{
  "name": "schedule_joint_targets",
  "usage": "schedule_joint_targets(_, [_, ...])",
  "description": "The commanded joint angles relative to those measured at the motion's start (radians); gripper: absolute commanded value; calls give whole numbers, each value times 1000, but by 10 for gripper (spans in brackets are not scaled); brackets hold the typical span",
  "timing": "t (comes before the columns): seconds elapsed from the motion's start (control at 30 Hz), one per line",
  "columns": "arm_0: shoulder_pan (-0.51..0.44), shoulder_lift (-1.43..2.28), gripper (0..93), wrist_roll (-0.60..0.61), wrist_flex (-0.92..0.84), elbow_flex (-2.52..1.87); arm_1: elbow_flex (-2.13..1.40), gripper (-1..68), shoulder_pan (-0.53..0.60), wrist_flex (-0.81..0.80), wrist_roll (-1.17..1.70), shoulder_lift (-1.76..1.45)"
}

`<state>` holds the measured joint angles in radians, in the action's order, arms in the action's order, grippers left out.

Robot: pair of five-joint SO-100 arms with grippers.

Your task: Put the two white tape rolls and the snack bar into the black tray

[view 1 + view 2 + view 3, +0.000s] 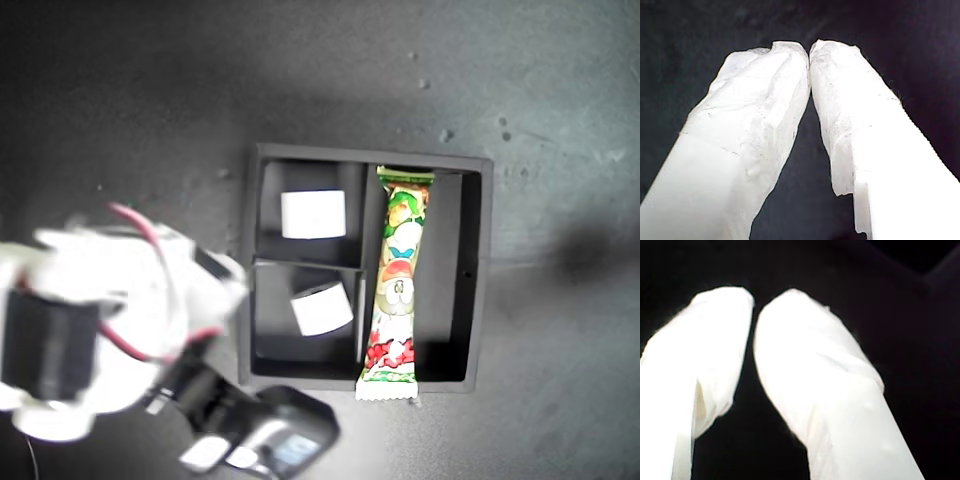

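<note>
The black tray (481, 270) lies at the middle of the exterior view. One white tape roll (313, 214) sits in its upper small compartment and a second white tape roll (322, 308) leans in the lower small compartment. The snack bar (400, 280) lies along the long compartment, its lower end poking over the tray wall. My first gripper (809, 50) is shut, its white fingertips touching over a dark surface with nothing between them. My second gripper (756, 305) is shut and empty too. The second wrist view shows a corner of the tray.
A white and black arm (110, 320) with red wires fills the exterior view's lower left, beside the tray's left wall; I cannot tell which arm it is. Its dark end part (262, 432) lies just below the tray's lower left corner. Dark tabletop (560, 100) surrounds the tray.
</note>
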<state>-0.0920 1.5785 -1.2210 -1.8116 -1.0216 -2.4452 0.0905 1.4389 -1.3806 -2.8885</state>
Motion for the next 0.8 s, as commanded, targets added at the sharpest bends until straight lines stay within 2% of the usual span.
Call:
schedule_joint_targets(0.0, [49,463,0,-49,166,-571,-86,-3,-66,2,-43,-147])
schedule_joint_targets(0.1, [74,856,0,-120,380,-1094,-245,-4,-104,-86,-38,-341])
schedule_joint_targets(0.2, [83,1192,0,-169,502,-1453,-337,-4,-143,-137,9,-460])
schedule_joint_targets(0.37, [83,1506,0,-225,535,-1775,-680,-4,-215,-385,-35,-462])
schedule_joint_targets(0.6, [89,1809,0,-258,456,-1994,-678,-4,-296,-97,-124,-449])
schedule_joint_targets(0.77, [114,1810,0,-354,425,-2117,-678,-1,-241,-95,-124,-446])
